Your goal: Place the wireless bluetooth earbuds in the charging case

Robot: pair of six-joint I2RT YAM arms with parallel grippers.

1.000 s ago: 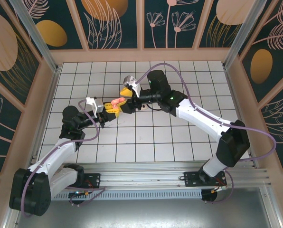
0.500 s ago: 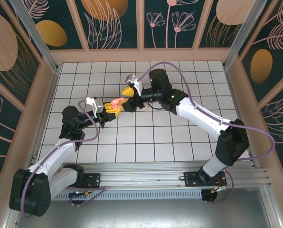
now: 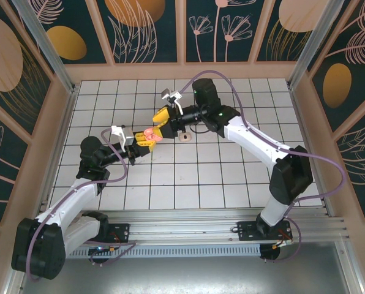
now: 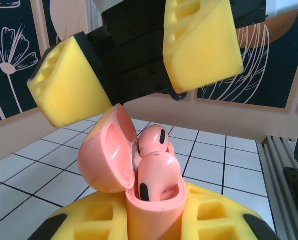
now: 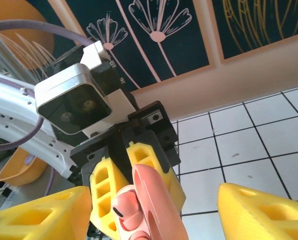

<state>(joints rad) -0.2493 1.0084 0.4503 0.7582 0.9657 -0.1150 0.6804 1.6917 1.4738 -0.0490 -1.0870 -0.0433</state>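
The small pink plastic charging case (image 4: 156, 217) is gripped upright in the closed left hand (image 3: 143, 141) with its lid (image 4: 106, 152) tipped open, likely so the two pink earbuds (image 4: 156, 172) seated inside can be reached by the open right hand (image 4: 136, 67) just above.

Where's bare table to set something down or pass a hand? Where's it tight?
Free: tiles between left arm and right arm, up to the near rail; far-right corner of the table; far-left corner. Crowded: centre, where the left gripper holds the charging case and the right gripper hovers open around it.
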